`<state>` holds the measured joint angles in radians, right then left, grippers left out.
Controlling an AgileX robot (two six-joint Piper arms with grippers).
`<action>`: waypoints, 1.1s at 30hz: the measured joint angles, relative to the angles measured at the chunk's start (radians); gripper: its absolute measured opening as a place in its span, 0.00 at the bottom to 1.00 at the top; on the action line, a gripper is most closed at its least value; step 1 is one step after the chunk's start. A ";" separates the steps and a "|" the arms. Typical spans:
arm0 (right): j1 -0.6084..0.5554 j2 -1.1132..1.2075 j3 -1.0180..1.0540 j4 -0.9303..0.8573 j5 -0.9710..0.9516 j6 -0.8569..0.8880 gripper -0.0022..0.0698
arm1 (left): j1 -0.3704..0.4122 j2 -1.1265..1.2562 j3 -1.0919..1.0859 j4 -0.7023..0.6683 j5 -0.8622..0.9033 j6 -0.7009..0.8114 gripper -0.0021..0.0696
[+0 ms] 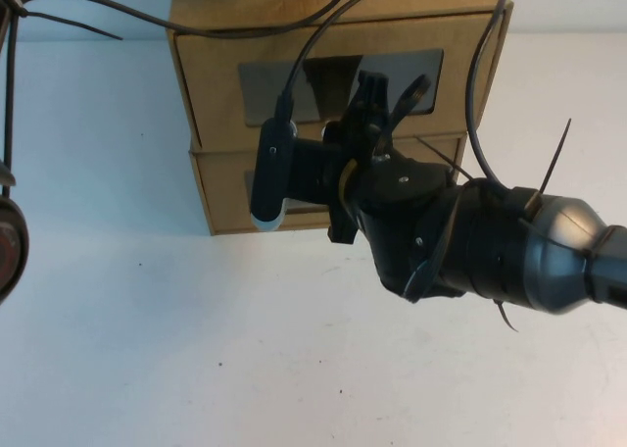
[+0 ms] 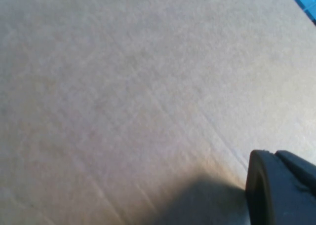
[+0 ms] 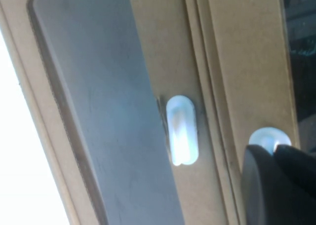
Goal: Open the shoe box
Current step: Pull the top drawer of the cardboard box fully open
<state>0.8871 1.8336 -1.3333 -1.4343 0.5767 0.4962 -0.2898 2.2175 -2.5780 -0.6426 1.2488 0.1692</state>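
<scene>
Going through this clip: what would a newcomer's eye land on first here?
The bulky black right arm fills the middle of the high view. Its shut right pincer is up against the front of the upper shoe box, which sits stacked on a second box, at a white tab. The left pincer hangs close over plain cardboard.

- Two brown cardboard boxes stood stacked at the far side of the white table (image 1: 147, 349): the upper shoe box (image 1: 211, 55) on the lower shoe box (image 1: 223, 194).
- The right arm (image 1: 549, 251) reached in from the right.
- The right gripper (image 1: 375, 92), fingers together, sat against the upper shoe box's front, at its grey window (image 1: 269, 86).
- A black cable (image 1: 147, 18) crossed the upper shoe box.
- A dark part of the left arm (image 1: 8, 241) showed at the left edge.
</scene>
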 joint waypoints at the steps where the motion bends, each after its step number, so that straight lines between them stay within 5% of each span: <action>1: 0.000 -0.002 0.000 0.002 0.000 0.000 0.03 | 0.000 0.000 0.000 0.000 0.000 0.000 0.02; 24: 0.019 -0.082 0.019 0.105 0.029 0.000 0.02 | 0.000 0.000 0.000 -0.004 0.000 -0.002 0.02; 33: -0.017 -0.082 0.019 0.070 -0.028 0.000 0.29 | 0.000 0.000 0.000 -0.007 0.000 -0.002 0.02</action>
<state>0.8704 1.7513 -1.3144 -1.3644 0.5492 0.4962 -0.2898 2.2175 -2.5780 -0.6496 1.2488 0.1670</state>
